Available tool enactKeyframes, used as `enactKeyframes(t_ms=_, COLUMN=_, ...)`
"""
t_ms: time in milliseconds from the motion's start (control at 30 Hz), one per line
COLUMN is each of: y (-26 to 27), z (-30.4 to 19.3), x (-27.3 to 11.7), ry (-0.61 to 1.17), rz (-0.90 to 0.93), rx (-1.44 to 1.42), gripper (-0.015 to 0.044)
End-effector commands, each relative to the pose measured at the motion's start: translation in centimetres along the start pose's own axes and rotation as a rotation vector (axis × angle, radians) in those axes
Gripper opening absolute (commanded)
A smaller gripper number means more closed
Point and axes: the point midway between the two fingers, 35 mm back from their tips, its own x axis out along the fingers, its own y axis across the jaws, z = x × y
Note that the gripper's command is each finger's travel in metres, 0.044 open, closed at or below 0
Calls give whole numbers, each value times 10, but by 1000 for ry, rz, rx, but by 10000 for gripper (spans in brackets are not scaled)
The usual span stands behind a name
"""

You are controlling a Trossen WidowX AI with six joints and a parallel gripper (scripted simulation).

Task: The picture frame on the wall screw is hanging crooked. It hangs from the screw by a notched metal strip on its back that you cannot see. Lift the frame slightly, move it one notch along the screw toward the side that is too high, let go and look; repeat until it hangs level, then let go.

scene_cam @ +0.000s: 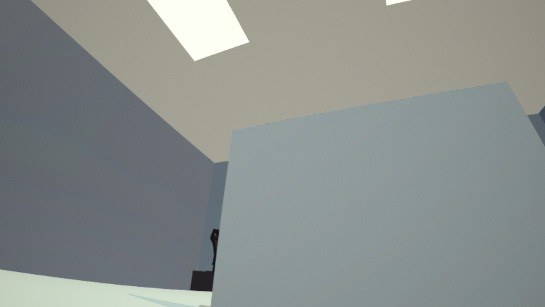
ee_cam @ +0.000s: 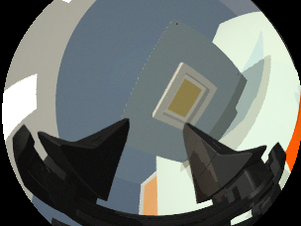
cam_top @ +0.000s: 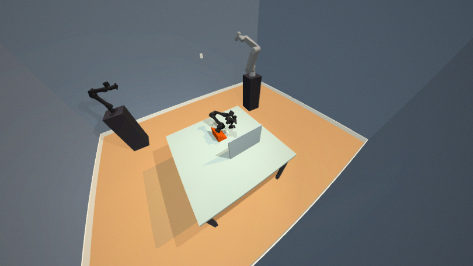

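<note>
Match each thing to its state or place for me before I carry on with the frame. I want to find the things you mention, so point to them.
1. gripper
2. picture frame
3. arm's base
4. pale grey arm

A. orange, on the table
B. open, fingers apart
C. on a dark pedestal
D. on the upright panel

Pairs: 1-B, the gripper [cam_top: 233,122] [ee_cam: 156,125]; 2-D, the picture frame [ee_cam: 158,113]; 3-A, the arm's base [cam_top: 222,136]; 4-C, the pale grey arm [cam_top: 252,59].
</note>
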Motion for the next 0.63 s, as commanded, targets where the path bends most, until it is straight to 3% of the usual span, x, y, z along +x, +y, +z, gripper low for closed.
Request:
enactKeyframes(t_ms=0, y=0, z=0, x=-1, ry=-1, rz=0, rx=1, gripper=260)
enactKeyframes(t_ms=600, y=0, z=0, x=-7, ry=-8, rz=1, rx=6, gripper=260)
